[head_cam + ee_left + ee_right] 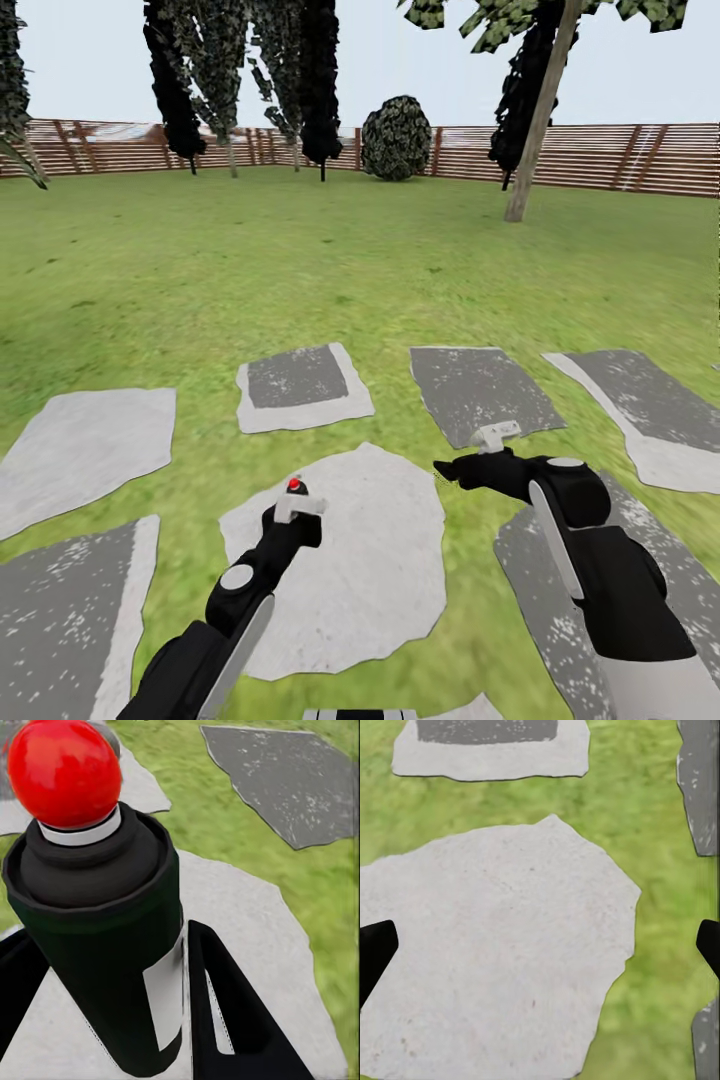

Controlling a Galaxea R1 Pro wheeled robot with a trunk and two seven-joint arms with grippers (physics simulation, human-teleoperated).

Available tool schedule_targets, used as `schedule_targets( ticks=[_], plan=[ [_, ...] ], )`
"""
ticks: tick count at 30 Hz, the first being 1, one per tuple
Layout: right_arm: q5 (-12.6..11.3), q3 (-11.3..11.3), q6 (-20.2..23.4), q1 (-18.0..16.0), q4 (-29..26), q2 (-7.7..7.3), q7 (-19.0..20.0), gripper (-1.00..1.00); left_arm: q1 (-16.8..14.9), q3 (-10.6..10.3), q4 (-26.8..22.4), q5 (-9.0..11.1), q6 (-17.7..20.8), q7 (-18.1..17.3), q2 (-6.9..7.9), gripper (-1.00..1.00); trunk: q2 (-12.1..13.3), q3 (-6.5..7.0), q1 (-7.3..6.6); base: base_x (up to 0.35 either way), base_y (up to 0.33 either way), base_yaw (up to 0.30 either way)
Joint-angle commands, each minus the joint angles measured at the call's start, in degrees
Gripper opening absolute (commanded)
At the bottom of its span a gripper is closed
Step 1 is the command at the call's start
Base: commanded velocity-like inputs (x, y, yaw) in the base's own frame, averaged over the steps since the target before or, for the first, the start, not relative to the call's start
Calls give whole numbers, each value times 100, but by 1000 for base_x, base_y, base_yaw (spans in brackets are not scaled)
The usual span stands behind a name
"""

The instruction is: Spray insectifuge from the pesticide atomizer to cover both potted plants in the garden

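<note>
Flat, even daylight lit the rendered garden under a pale, featureless sky [400,60]. No object cast a clear shadow on the lawn [300,260]. The trees [300,70] rendered almost black. The atomizer's red cap [64,772] carried a soft highlight. Textures looked coarse and slightly blurred, and straight fence lines bent near the edges.
</note>
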Motion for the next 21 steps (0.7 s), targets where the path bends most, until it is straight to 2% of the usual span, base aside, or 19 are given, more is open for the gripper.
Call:
schedule_targets(
  ticks=[1,2,5,7,9,12,13,15,19,21],
  plan=[
    [-1,-50,25,-6,-6,-12,120,100,-60,-6,38,76,106,-229,88,-100,0,18,-3,0,0,0],
    [-1,-74,25,-8,-6,-21,217,100,-96,-4,59,84,178,-392,135,-100,1,40,-6,0,0,0],
    [0,-340,25,-12,-8,-190,997,100,-228,73,106,77,745,-1535,361,-100,5,107,-14,0,0,0],
    [0,-492,25,-8,-6,-309,1315,100,-292,324,136,92,988,-2373,468,-100,8,151,-19,0,0,0],
    [0,-565,25,-7,-8,-366,1469,100,-334,689,170,77,1237,-3372,580,-100,10,195,-24,0,0,0],
    [0,-592,23,-4,-7,-390,1529,100,-321,972,191,102,1584,-4203,772,-100,14,262,-32,0,0,0],
    [0,-594,22,-4,-5,-392,1534,100,-313,996,206,103,1612,-4329,793,-100,16,284,-34,0,0,0],
    [0,-598,22,1,-5,-398,1549,100,-289,1118,341,106,1685,-4870,855,-100,18,328,-40,0,0,0],
    [-2,-562,23,7,-1,-395,1589,100,-278,1172,453,120,1706,-5225,854,-100,24,417,-50,0,0,0],
    [-3,-534,24,10,0,-394,1795,100,-276,1189,477,123,1726,-5374,844,-100,26,461,-55,0,0,0]
  ],
)
